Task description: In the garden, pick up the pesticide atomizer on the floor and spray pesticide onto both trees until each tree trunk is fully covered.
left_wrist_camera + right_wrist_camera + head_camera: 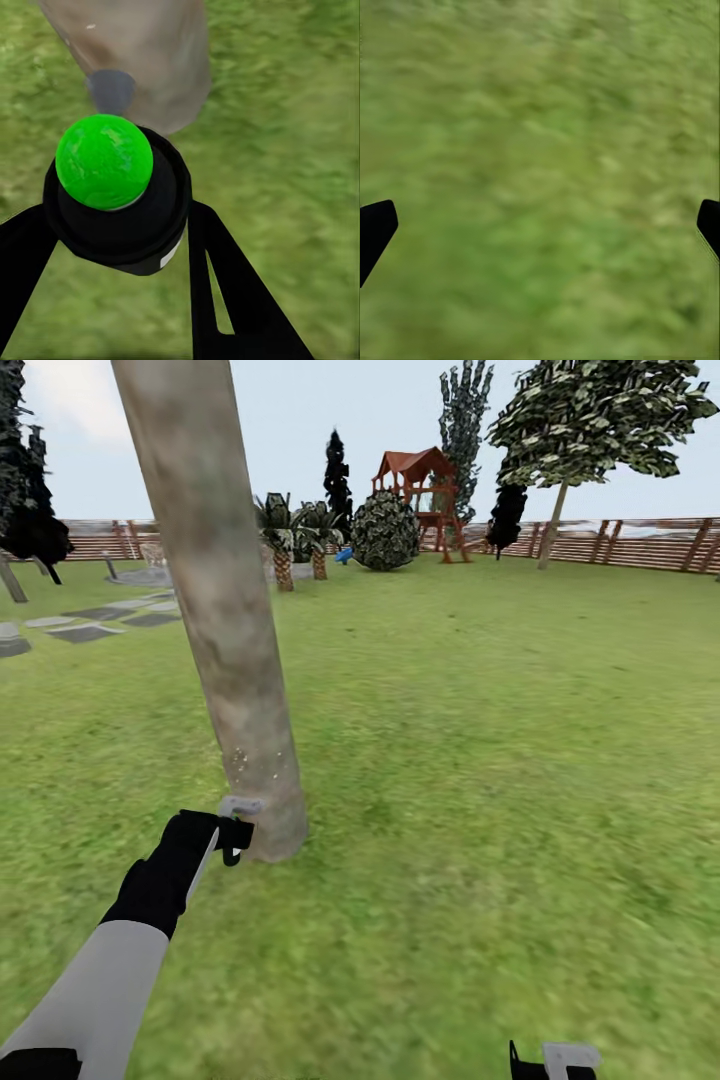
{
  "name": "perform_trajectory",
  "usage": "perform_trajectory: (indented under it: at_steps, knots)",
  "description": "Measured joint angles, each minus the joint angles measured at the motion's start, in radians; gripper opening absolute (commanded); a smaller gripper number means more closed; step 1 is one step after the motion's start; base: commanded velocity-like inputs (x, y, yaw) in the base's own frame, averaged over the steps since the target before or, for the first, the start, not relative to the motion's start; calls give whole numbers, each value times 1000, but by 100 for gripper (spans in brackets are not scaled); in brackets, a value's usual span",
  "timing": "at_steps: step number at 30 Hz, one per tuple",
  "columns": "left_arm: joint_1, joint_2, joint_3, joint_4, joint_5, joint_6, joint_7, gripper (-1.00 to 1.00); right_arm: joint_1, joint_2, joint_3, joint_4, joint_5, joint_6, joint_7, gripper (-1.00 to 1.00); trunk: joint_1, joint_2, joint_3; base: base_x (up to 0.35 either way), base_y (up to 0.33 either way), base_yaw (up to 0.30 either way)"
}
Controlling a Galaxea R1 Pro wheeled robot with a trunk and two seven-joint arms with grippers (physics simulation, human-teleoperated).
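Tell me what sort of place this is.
A fenced garden or backyard, by the look of it: a grass lawn enclosed by a brown slat fence, trees such as the thick trunk nearby, and a wooden play tower at the back.

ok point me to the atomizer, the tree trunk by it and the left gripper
atomizer (105, 161), left wrist view, its green top
tree trunk (215, 610), head view, mid trunk
left gripper (236, 838), head view, between the fingertips

trunk (215, 610) blocks straight ahead of left end effector (236, 838), with a clear gap between | lawn (480, 760) open beside trunk | right end effector (540, 225) over bare grass, unobstructed
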Motion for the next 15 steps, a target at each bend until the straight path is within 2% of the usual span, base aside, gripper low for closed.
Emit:
perform_trajectory:
  at_steps: [4,8,9,10,11,13,15]
  knots:
    - [0,0,0,0,0,0,0,-100,0,0,0,0,0,0,0,100,0,0,0,35,-270,275]
    - [1,3,6,1,-6,0,11,-100,0,0,0,0,0,0,0,100,0,0,0,203,-212,71]
    - [2,5,18,1,-7,-1,19,-100,0,0,0,0,0,0,0,100,0,0,0,233,-193,13]
    - [2,9,49,1,-12,-2,29,-100,0,0,0,0,0,0,0,100,0,0,0,238,-191,4]
    - [3,13,97,1,-15,-5,34,-100,0,1,0,0,0,0,0,100,0,0,0,239,-190,2]
    - [4,12,113,2,-4,-7,37,-100,0,1,0,0,0,0,0,100,0,0,0,238,-190,1]
    - [3,2,108,8,2,-8,39,-100,0,0,0,0,0,0,0,100,0,0,0,226,-198,13]
